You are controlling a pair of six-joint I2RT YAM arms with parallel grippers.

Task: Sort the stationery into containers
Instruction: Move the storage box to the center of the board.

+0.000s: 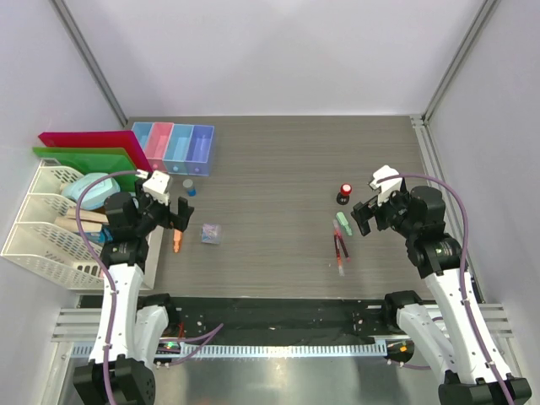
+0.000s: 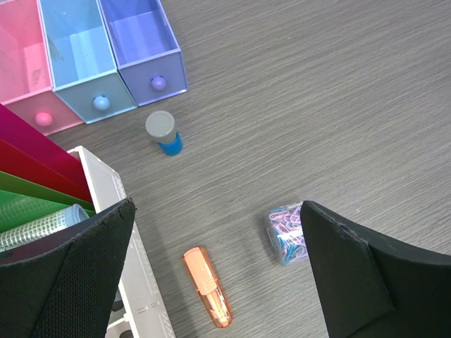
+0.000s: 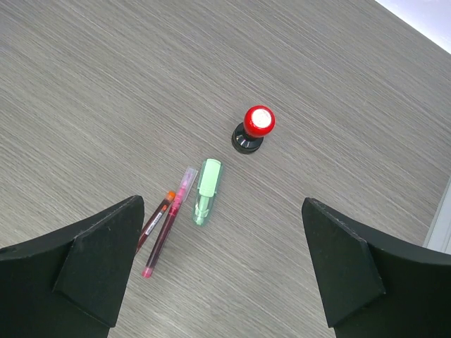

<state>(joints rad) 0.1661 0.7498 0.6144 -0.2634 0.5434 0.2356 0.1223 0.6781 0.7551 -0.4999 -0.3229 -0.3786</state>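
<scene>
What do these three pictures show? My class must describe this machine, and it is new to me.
A robot with two arms, each ending in a two-finger gripper. The wide picture looks down from above and behind; the other two come from wrist cameras, so the black shapes are each gripper's own fingers. On the table, by the left gripper lie an orange marker, a small blue bottle and a packet of paper clips, with four coloured boxes beyond. By the right gripper: a red-topped bottle, a green marker and thin pens. Both grippers are open, holding nothing.
</scene>
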